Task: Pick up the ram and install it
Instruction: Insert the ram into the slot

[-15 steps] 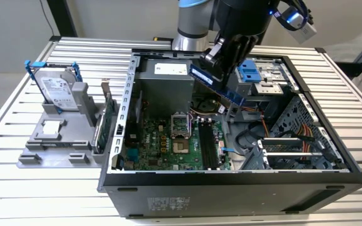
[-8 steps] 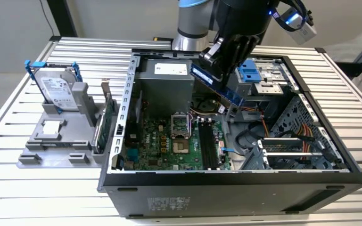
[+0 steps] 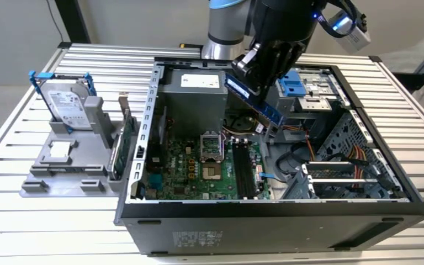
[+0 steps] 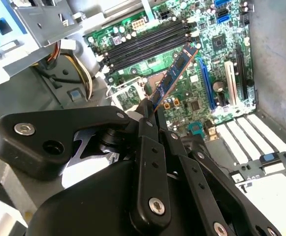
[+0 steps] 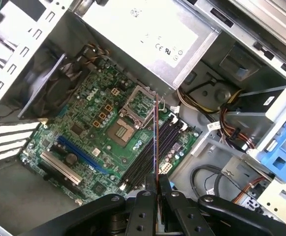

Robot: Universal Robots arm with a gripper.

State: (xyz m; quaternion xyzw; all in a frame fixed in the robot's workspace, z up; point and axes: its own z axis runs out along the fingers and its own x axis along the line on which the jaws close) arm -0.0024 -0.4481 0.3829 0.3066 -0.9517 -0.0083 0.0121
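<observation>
Ram in grip, held above the open case, not yet seated.

I find the gripper (image 3: 260, 77) pinching the ram (image 3: 253, 99) near its middle, the stick tilted and hanging over the open computer case (image 3: 271, 221) in the exterior view. In the first wrist view the ram (image 5: 156, 142) appears edge-on above the black memory slots (image 5: 150, 157) of the motherboard (image 5: 83, 128), clear of them. I judge pickup complete; lowering into a slot and pressing home remain. The hard drive (image 3: 68, 107) stands in its holder outside the case.

Slatted metal table (image 3: 388, 105), pale wall (image 3: 13, 33)
</observation>
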